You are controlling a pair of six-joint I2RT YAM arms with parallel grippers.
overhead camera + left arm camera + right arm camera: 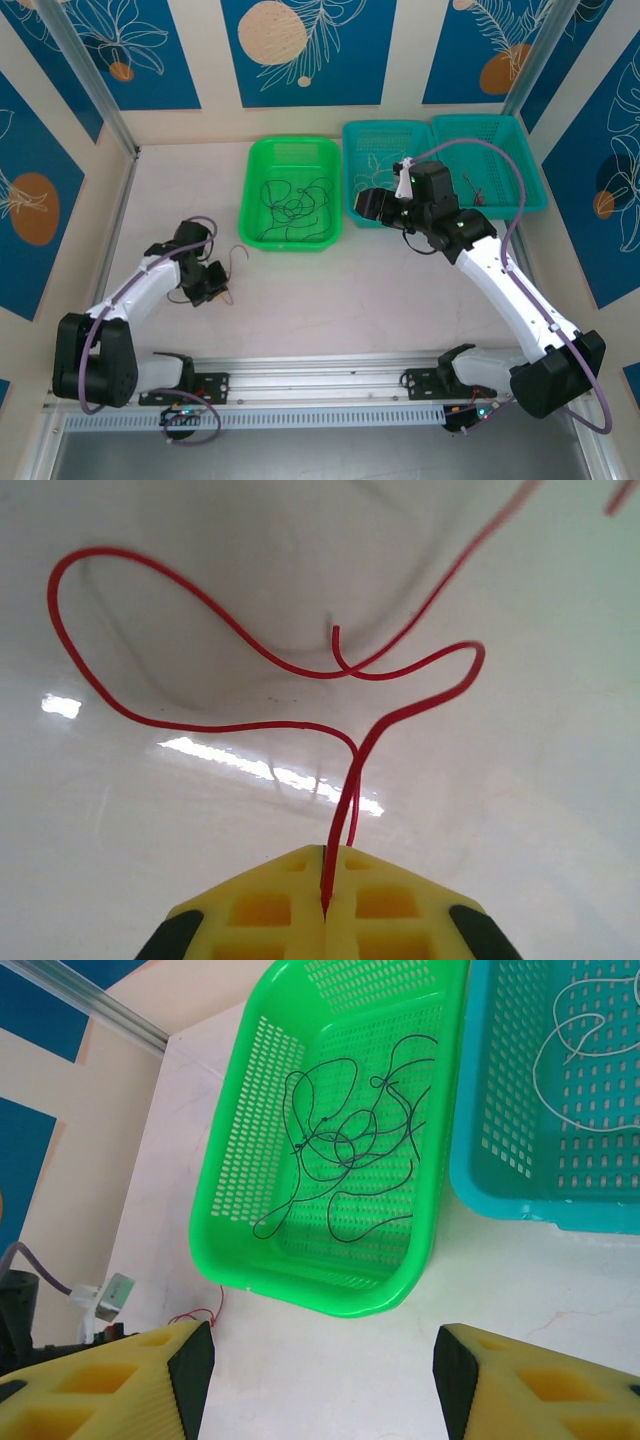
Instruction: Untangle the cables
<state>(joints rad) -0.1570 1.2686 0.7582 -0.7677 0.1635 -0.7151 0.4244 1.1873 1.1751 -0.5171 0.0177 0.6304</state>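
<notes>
A thin red cable (220,725) curls in loops over the white table, and my left gripper (325,858) is shut on it partway along, the strand pinched between the yellow pads. From above, this gripper (214,286) sits low at the left of the table with the red cable (236,262) trailing beside it. A tangle of black cables (345,1140) lies in the green basket (330,1300). A pale whitish cable (560,1060) rests in the teal basket (500,1110). My right gripper (322,1380) hangs open above the table near the green basket's corner, holding nothing.
Three baskets line the back of the table: the green basket (262,160), a teal basket (358,140) and a second teal basket (525,165) holding reddish wire bits. Walls close off the left, back and right. A metal rail (320,365) runs along the near edge.
</notes>
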